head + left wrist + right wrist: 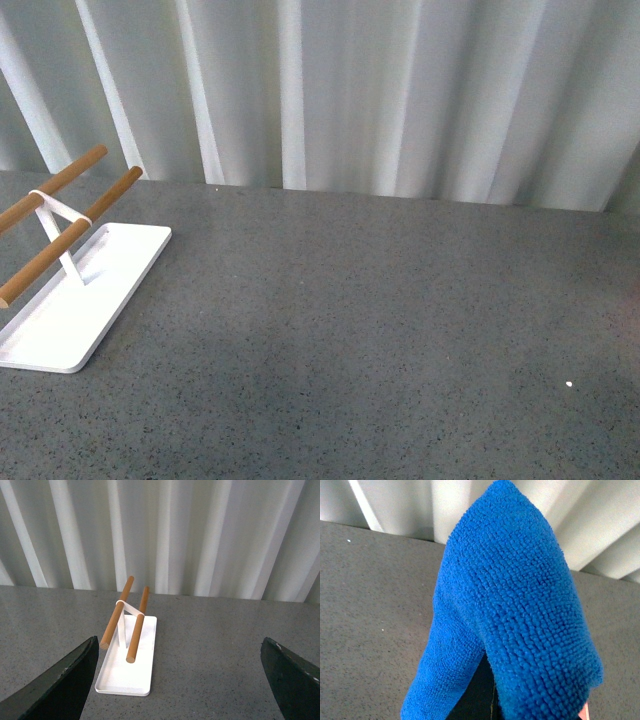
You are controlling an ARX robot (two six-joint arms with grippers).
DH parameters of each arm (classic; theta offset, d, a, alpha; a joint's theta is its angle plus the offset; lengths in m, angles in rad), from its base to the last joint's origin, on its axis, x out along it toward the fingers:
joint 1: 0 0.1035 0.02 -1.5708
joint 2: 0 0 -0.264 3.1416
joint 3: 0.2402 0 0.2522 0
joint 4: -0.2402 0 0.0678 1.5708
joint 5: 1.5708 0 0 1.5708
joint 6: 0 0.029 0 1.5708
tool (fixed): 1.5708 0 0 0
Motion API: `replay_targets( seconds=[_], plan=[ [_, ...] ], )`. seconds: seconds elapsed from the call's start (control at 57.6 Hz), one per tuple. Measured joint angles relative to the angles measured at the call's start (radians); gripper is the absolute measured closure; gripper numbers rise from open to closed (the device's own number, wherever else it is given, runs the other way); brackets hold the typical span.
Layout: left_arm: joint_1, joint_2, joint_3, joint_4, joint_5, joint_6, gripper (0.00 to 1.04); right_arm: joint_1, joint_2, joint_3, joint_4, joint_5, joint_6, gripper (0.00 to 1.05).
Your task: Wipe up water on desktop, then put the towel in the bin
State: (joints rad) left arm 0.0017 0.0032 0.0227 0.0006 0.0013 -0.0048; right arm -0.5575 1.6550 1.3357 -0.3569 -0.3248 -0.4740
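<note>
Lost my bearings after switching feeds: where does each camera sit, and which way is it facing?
Front view: on the body, facing forward over the desktop toward the curtain; rack at left; no arm shows.
Left wrist view: on the left arm, facing the rack; left gripper open, both fingers showing.
Right wrist view: on the right arm; the towel hides most of the right gripper, desktop behind.
Shared: front and left wrist both show the rack.

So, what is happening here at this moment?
The towel hangs close before the right wrist camera, above the desktop, so the right arm seems to carry it; its jaws are hidden. The left gripper is open and empty, facing a white tray with two wooden bars. I see no water and no bin.
</note>
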Motion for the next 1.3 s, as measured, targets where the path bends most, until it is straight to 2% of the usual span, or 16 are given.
replay_targets(
  seconds=[0.261, 0.556, 0.625, 0.695, 0.799, 1.007, 1.077, 1.251, 1.303],
  plan=[
    [0.0, 0.0, 0.0, 0.0, 0.0, 0.0, 0.07, -0.069, 0.078, -0.083, 0.053, -0.008, 0.002, 1.01],
    [0.0, 0.0, 0.0, 0.0, 0.0, 0.0, 0.07, -0.094, 0.176, -0.129, 0.117, 0.033, 0.0, 1.01],
    [0.0, 0.0, 0.0, 0.0, 0.0, 0.0, 0.07, -0.101, 0.201, -0.129, 0.14, 0.063, -0.005, 1.01],
    [0.0, 0.0, 0.0, 0.0, 0.0, 0.0, 0.07, -0.115, 0.233, -0.129, 0.17, 0.139, -0.022, 1.0],
    [0.0, 0.0, 0.0, 0.0, 0.0, 0.0, 0.07, -0.145, 0.274, -0.129, 0.154, 0.194, -0.035, 0.83],
    [0.0, 0.0, 0.0, 0.0, 0.0, 0.0, 0.07, -0.183, 0.286, -0.124, 0.132, 0.184, -0.048, 0.51],
    [0.0, 0.0, 0.0, 0.0, 0.0, 0.0, 0.07, -0.187, 0.286, -0.121, 0.117, 0.185, -0.055, 0.37],
    [0.0, 0.0, 0.0, 0.0, 0.0, 0.0, 0.07, -0.185, 0.286, -0.11, 0.082, 0.186, -0.08, 0.1],
    [0.0, 0.0, 0.0, 0.0, 0.0, 0.0, 0.07, -0.185, 0.286, -0.11, 0.074, 0.187, -0.089, 0.05]
  ],
)
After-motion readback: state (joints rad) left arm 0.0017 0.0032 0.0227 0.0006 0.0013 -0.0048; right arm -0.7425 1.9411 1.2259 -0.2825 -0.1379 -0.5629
